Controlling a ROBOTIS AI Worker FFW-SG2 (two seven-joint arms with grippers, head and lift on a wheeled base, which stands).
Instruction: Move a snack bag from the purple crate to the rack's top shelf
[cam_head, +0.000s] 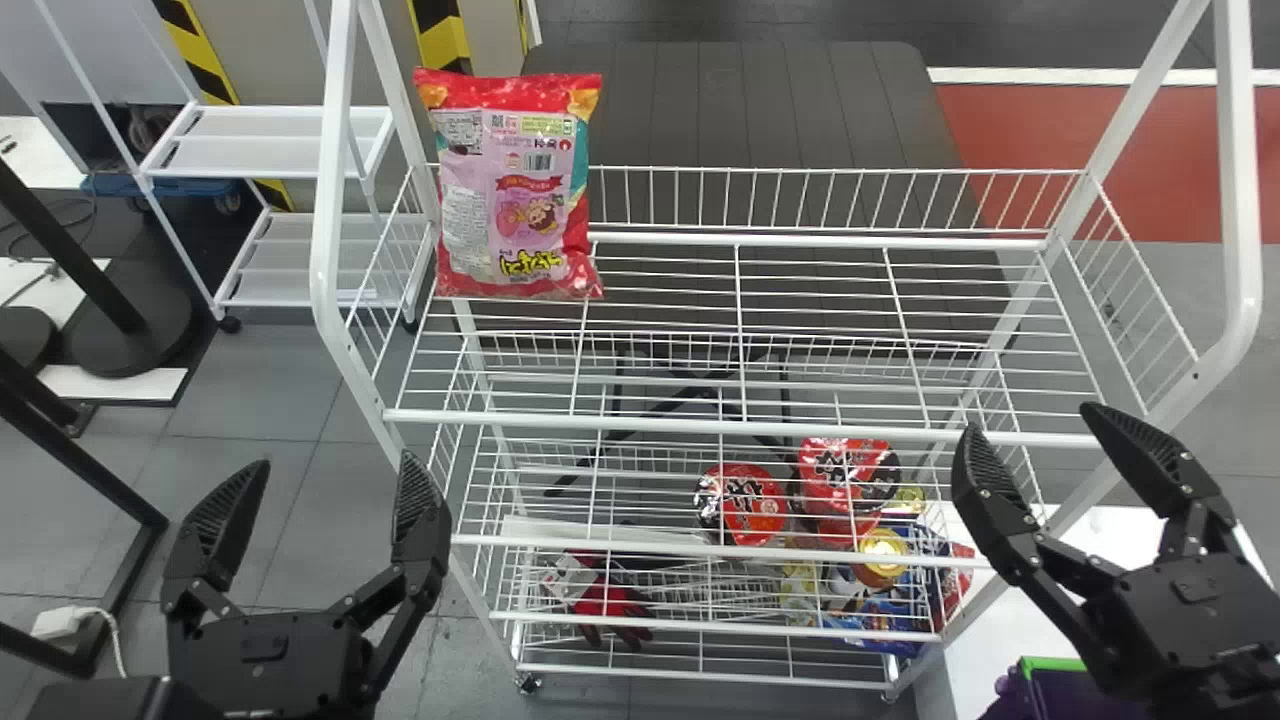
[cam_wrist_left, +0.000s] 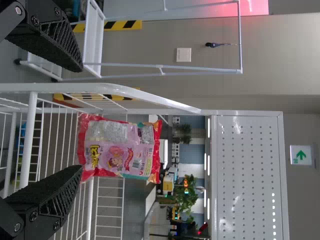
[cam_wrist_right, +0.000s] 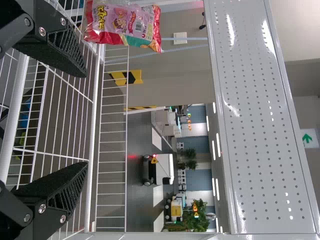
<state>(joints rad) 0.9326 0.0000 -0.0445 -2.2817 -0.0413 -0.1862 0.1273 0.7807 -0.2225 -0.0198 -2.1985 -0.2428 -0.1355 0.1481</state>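
The snack bag (cam_head: 515, 190) is standing near the back left corner of the top shelf (cam_head: 740, 427), seemingly needing no nudging. The left end effector (cam_head: 322, 465) and right end effector (cam_head: 1032, 420) are hovering empty, spread wide, near its front edge; retreating straight would be avoiding bumps.

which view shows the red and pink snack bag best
The head view: the bag is whole, its printed face unobstructed, on the white wire rack's top shelf. The left wrist view shows that face sideways; the right wrist view's edge cuts part of it off.
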